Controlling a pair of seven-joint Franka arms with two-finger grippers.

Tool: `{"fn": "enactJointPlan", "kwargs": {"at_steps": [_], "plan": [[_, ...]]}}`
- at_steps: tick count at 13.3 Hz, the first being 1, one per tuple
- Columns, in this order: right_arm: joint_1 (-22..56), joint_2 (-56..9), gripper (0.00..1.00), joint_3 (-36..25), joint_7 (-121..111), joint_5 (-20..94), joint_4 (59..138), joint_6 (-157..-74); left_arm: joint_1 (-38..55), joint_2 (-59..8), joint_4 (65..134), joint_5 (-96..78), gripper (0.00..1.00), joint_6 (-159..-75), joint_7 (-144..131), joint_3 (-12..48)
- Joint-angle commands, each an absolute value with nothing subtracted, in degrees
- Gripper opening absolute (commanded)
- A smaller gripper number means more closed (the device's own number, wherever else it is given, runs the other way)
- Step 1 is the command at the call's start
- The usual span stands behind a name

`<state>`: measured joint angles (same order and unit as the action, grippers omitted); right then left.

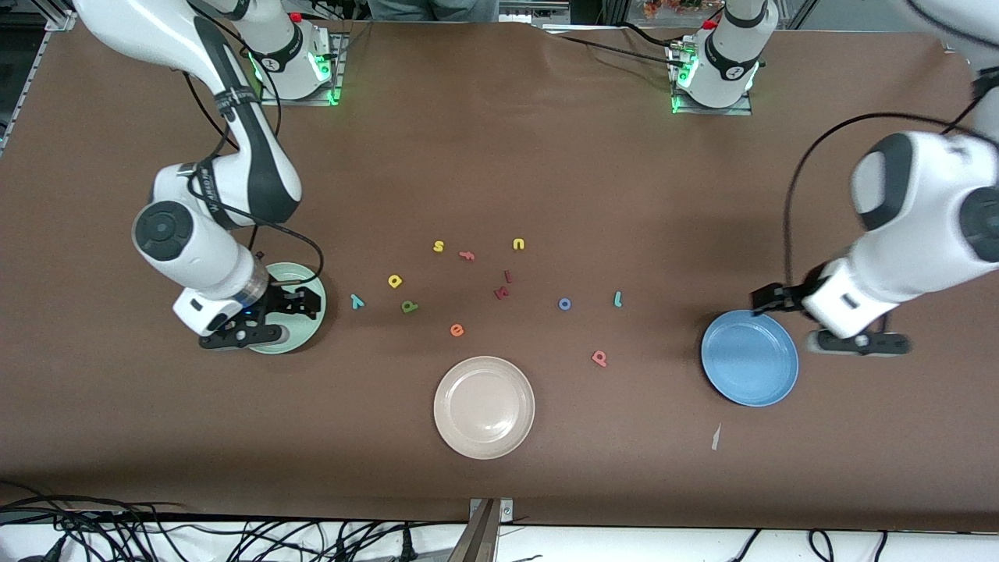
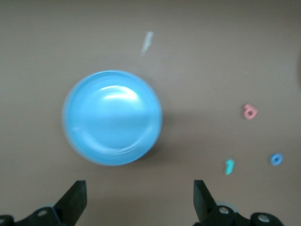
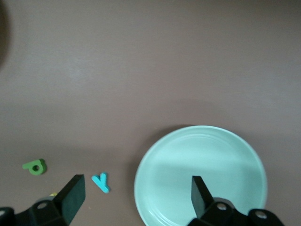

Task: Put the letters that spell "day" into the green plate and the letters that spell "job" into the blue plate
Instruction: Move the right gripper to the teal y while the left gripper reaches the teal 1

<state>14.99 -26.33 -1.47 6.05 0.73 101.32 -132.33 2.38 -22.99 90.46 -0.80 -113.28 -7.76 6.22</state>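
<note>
While letterless, green plate (image 1: 300, 343), blue plate (image 1: 749, 367)

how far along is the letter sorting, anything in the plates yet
Nothing is done: the green plate and blue plate hold no letters. Nothing is in hand: the right gripper hangs open over the green plate, and the left gripper is open beside the blue plate. Left: the d, a, y, j, o and b, all on the table.

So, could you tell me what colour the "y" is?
Teal "y"; right wrist view.
</note>
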Motion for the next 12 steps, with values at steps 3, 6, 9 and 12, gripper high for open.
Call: {"fn": "enactJointPlan", "kwargs": {"at_steps": [3,6,9,12], "plan": [[15.9,-29.43,1.0,1.83,7.29,0.88,103.97,-138.94,10.89,-23.73,102.79,-1.05,1.0,-130.03,-14.94,5.71],[16.7,-30.15,1.0,2.9,6.86,0.27,108.35,-145.88,15.37,-23.46,111.95,-0.45,1.0,-143.22,-18.27,5.8],[16.7,-30.67,1.0,2.99,6.07,-4.37,110.21,-147.12,18.36,-26.79,115.05,7.7,1.0,-148.45,-24.15,5.8],[17.23,-31.29,1.0,3.78,5.72,-5.8,113.45,-152.91,19.6,-30.66,115.58,12.56,0.97,-148.53,-27.16,5.89]]}}
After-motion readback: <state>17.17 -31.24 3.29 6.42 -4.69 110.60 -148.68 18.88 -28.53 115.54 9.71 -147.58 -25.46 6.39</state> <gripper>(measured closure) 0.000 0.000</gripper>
